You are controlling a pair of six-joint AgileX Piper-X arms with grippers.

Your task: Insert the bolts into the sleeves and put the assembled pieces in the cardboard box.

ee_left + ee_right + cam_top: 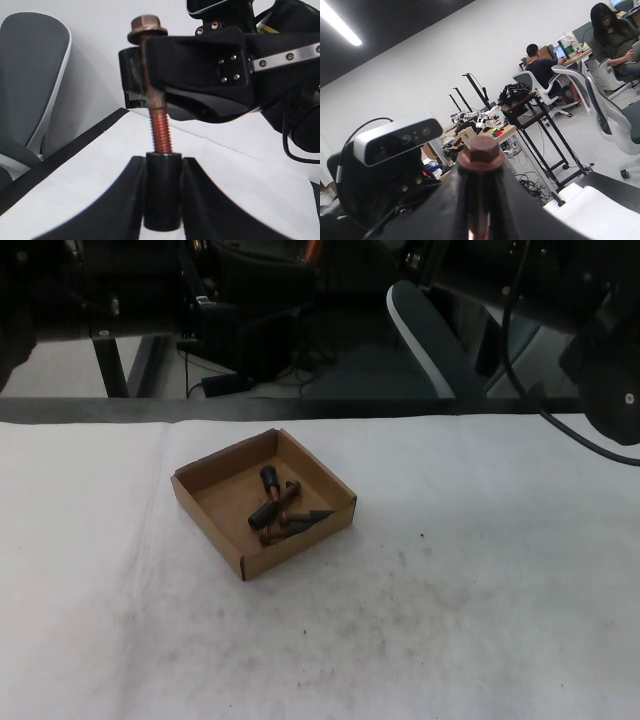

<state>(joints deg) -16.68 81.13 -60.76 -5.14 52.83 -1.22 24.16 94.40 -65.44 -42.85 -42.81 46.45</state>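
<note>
The bolt stood upright, head up. The right gripper pinched its shank, jaws drawn narrow on it just under the flanged head. Its threaded end met the mouth of the black sleeve, which the left gripper clamped upright between its two fingers. How far the thread had entered could not be told. Both parts were held up over the white bench. On that bench sat the cardboard box, with several assembled pieces lying inside.

To seat the bolt well, its axis likely needed to line up with the sleeve's bore and travel straight down, slowly, against a steady sleeve. A tilt could have jammed the thread on the rim or twisted the sleeve in its grip.
</note>
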